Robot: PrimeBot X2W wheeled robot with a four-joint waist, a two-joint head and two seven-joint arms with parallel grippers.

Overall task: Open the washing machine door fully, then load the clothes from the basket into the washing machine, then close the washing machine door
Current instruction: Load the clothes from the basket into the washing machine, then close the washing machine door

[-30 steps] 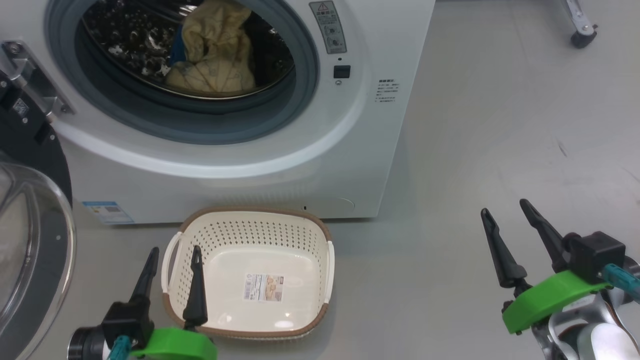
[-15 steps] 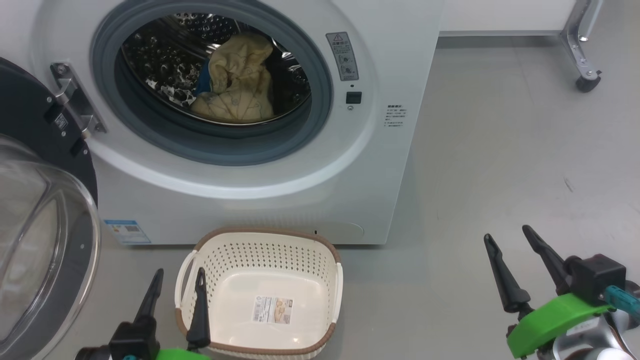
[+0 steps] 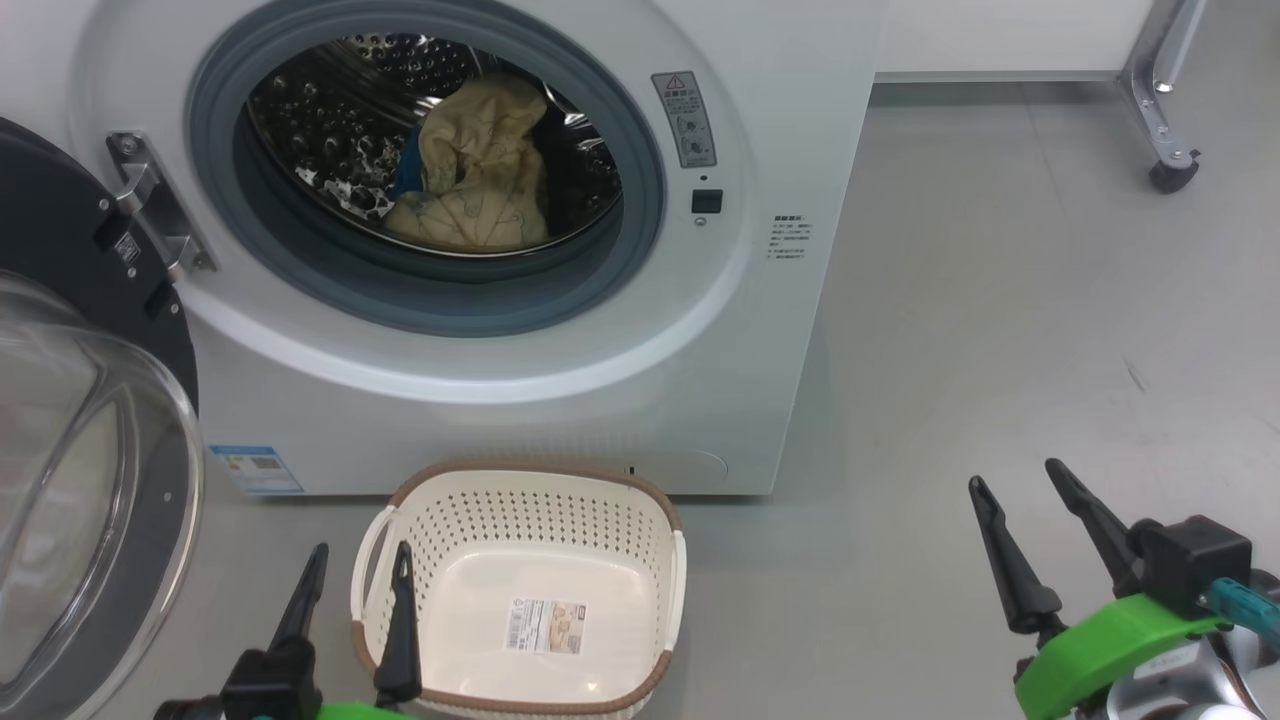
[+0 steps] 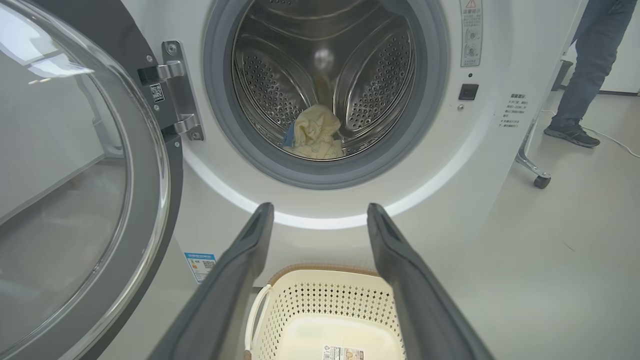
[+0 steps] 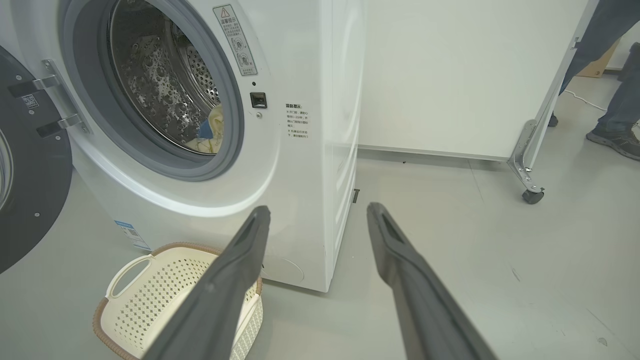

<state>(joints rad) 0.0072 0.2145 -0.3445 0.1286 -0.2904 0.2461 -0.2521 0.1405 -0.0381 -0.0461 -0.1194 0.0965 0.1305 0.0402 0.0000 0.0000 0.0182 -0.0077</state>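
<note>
- A smooth grey floor [image 3: 1000,300] runs under everything; there is no desk here.
- The washing machine [image 3: 620,380] stands ahead of me with its drum mouth uncovered.
- A white panel [image 5: 450,75] on a metal wheeled frame stands to the right, behind the machine.
- The washing machine door [image 3: 60,220] hangs wide open on its hinge at my left, its glass bowl bulging toward me.
- A person's legs [image 4: 585,65] in jeans and dark shoes stand by the panel, well apart from the machine.
- The basket [image 3: 540,515] sits on the floor just in front of the machine's base, between my left arm and the drum, with a sticker [image 3: 547,625] on its floor.
- The clothes [image 3: 480,170] lie heaped inside the steel drum.
- My left gripper [image 3: 361,547] is released, jaws spread, over the basket's left edge.
- My right gripper [image 3: 1013,473] is released too, above bare floor, well right of the basket.
</note>
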